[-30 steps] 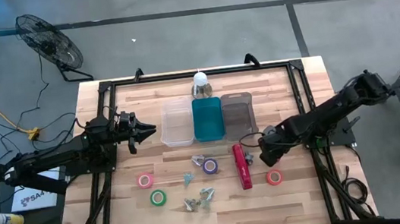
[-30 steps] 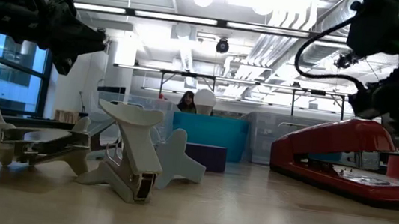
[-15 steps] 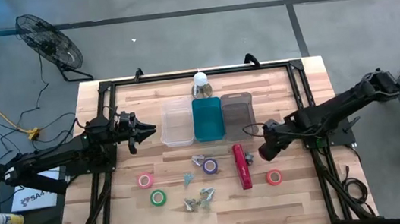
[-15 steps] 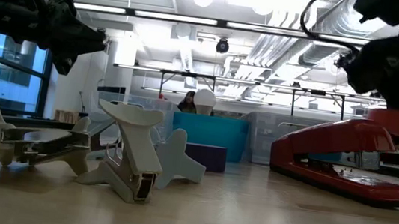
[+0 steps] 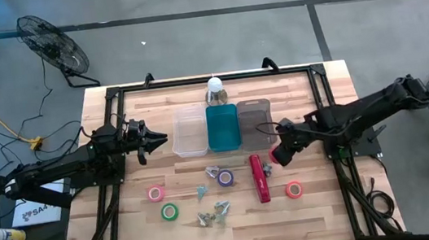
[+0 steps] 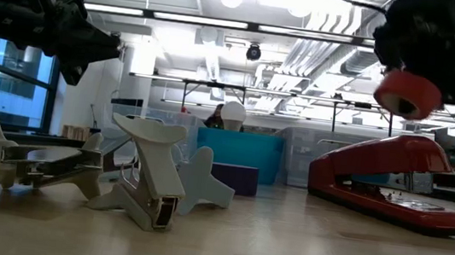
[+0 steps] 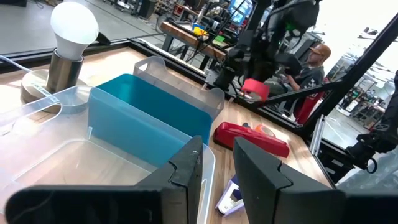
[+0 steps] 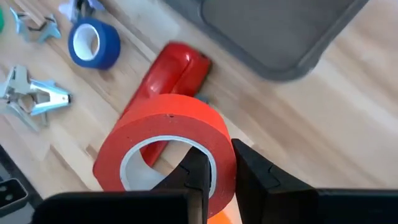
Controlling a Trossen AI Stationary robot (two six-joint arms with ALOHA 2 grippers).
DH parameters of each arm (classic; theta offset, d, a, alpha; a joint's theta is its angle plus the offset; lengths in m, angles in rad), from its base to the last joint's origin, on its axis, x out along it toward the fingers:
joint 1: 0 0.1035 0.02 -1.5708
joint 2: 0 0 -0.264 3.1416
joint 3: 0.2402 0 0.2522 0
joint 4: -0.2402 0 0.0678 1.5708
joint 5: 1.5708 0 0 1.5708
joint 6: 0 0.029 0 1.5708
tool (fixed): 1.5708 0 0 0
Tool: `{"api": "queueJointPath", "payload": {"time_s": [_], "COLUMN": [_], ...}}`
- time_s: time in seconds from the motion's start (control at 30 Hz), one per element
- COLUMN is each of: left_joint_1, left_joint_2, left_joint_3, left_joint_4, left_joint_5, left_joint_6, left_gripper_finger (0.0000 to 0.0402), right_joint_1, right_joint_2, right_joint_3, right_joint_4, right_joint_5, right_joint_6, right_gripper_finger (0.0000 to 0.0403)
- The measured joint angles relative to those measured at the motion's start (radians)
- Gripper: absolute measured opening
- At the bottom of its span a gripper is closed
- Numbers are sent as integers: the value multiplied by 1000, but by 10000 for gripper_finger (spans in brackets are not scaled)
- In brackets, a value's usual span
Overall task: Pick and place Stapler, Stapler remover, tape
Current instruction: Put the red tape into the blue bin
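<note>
Two arms up: right gripper (image 8: 211, 177) clamped on a red tape roll (image 8: 165, 140), lifted above the stapler (image 5: 258, 178) near the grey bin (image 5: 255, 123). Left gripper (image 5: 155, 139) waits beside the clear bin (image 5: 189, 131), fingers slightly apart, holding nothing.

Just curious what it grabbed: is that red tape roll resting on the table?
No, the red tape roll hangs clamped in the right gripper, above the stapler.
</note>
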Motion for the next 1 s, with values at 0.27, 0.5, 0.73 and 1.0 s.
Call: {"api": "queueJointPath", "payload": {"time_s": [0.27,0.5,0.73,1.0], "left_joint_1": [0,0,0,0], "left_joint_2": [0,0,0,0], "left_joint_3": [0,0,0,0], "left_joint_4": [0,0,0,0], "left_joint_5": [0,1,1,2], "left_joint_6": [0,0,0,0], "left_gripper_finger": [89,89,89,89], "right_joint_1": [-64,-133,-204,-274], "right_joint_2": [93,231,413,625], "right_joint_3": [153,311,474,655], "right_joint_4": [-101,-111,-108,-109], "right_joint_5": [41,41,67,63], "right_joint_6": [-194,-403,-649,-770], "right_gripper_finger": [39,39,39,39]}}
